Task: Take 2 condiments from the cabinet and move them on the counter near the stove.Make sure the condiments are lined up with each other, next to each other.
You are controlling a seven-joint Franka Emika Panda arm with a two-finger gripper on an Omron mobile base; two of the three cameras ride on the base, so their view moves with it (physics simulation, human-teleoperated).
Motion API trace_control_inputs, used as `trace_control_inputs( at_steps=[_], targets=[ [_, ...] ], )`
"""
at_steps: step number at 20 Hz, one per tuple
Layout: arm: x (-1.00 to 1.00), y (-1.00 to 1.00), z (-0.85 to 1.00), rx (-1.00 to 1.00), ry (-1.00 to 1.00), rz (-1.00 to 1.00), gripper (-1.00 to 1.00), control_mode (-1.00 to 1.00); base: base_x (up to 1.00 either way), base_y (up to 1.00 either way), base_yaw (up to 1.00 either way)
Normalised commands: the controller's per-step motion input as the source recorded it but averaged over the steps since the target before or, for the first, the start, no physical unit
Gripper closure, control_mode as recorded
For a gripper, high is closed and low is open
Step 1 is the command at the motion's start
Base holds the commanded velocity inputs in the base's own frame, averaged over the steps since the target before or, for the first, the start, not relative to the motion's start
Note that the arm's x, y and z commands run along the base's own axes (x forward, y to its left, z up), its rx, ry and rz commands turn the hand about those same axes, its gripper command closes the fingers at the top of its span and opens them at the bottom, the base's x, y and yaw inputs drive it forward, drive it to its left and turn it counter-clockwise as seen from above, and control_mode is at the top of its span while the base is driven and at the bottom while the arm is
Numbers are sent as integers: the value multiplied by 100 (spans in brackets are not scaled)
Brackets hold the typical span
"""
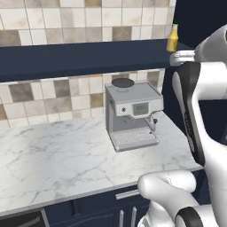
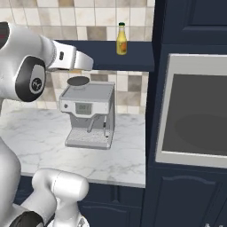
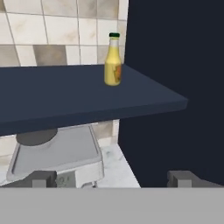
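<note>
1. The yellow bottle [image 2: 121,40] with a green cap stands upright on the dark navy wall shelf [image 2: 111,60], close to the shelf's right end and just beside the tall navy cabinet column [image 2: 190,26].
2. In the hand view the same yellow bottle [image 3: 113,61] sits toward the back of the shelf [image 3: 65,94], set against the tiled wall [image 3: 43,30], and an orange patch shows on its label.
3. The hand [image 3: 111,178] is spread wide: its two dark fingertips [image 3: 43,178] stand far apart with nothing between them, below the shelf's front edge and well apart from the bottle.
4. In the left base view the yellow bottle [image 1: 172,39] stands on the shelf [image 1: 80,60], partly beside the arm's white upper link.
5. A grey espresso machine [image 2: 88,115] stands on the white marble bench [image 2: 40,142] directly under the shelf, below and to the left of the bottle.
6. A built-in wall oven [image 2: 195,111] with a dark glass door is set into the cabinet column, to the right of the shelf's end.
</note>
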Motion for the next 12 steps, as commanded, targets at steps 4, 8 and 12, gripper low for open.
trace_control_inputs(
  at_steps=[4, 8, 12],
  targets=[
    [50, -18, -1, 0, 2, -2, -100, -100, 0, 0, 0],
    [49, -16, -6, 0, 1, -3, -100, -100, 0, 0, 0],
    [32, -14, -6, 0, -1, 0, -100, -100, 0, 0, 0]
  ],
)
